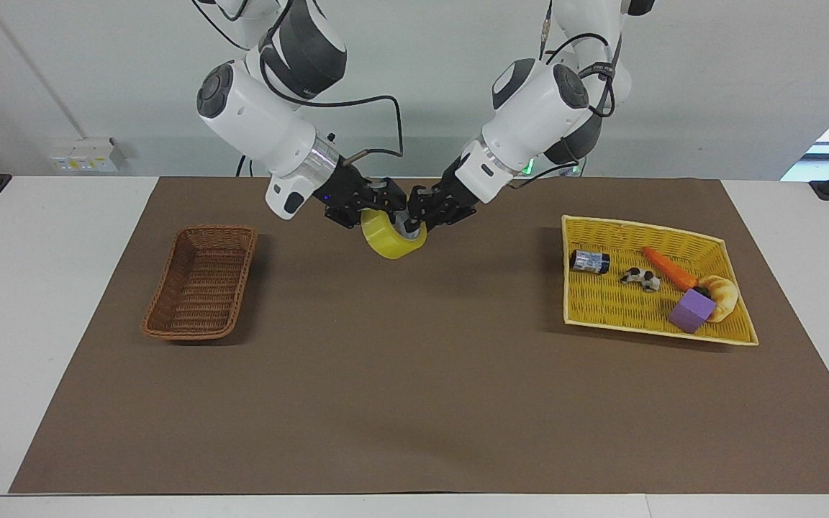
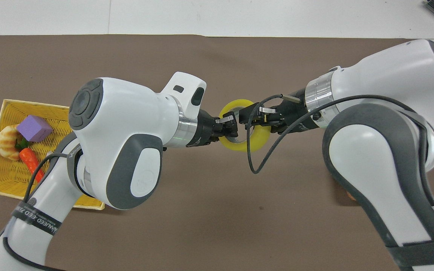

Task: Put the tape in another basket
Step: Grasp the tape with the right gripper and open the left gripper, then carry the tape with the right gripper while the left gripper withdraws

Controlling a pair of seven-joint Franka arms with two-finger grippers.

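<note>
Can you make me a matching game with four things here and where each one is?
Things:
1. tape
2. brown basket
3. purple block
4. carrot

Places:
A. by itself at the right arm's end of the mat
B. up in the air between the two claws
C. in the yellow basket, beside the croissant
D. in the yellow basket, next to the little toy cow

Pairs: 1-B, 2-A, 3-C, 4-D

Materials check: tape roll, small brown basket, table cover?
Tape: glossy translucent yellow plastic film with a pale grey core, probably card or plastic; held in the air where the left gripper and right gripper meet. Basket: brown woven wicker, or imitation. Table cover: flat matte brown sheet, likely paper.
</note>
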